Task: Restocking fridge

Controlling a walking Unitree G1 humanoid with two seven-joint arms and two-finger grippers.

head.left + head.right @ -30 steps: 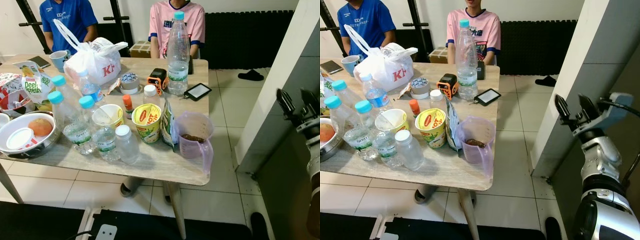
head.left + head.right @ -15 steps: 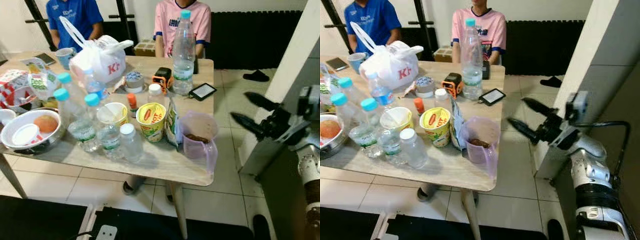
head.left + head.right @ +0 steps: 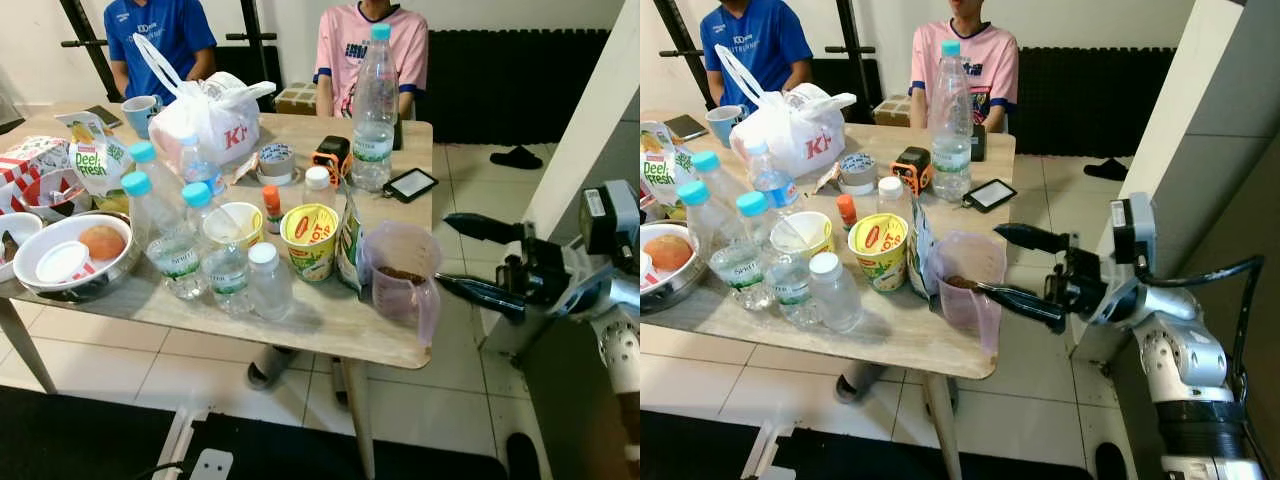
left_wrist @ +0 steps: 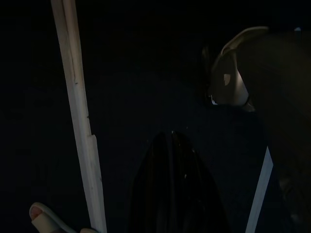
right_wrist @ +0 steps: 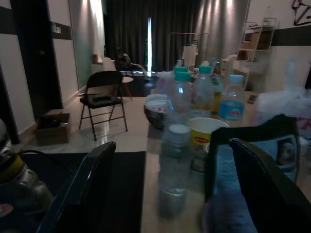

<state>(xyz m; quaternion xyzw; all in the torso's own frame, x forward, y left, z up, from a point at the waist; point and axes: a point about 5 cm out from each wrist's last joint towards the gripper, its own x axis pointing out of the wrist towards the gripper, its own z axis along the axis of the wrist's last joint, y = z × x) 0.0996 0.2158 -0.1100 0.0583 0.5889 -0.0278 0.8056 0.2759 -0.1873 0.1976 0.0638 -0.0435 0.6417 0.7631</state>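
Nearest, the right tool [image 3: 1022, 265] reaches in from the right, fingers spread wide and empty, just beside the purple jug [image 3: 968, 285] at the table [image 3: 902, 340] corner. Behind stand a yellow cup [image 3: 880, 250], small bottles [image 3: 835, 292], then a tall bottle [image 3: 951, 120]. Two people sit beyond.

- The table [image 3: 330, 320] has a matt, pale wood-grain top.
- The water bottles [image 3: 165, 240] are clear, glossy plastic with blue or white caps.
- The pitcher [image 3: 400, 280] is translucent, purplish plastic.
- The white bag [image 3: 205, 115] is thin, crinkled plastic.
- The bowl [image 3: 105, 275] at the left is shiny metal.
- The right gripper [image 3: 1025, 268] has smooth, glossy black fingers [image 3: 1020, 298].
- The floor [image 3: 440, 400] is glossy pale tile.
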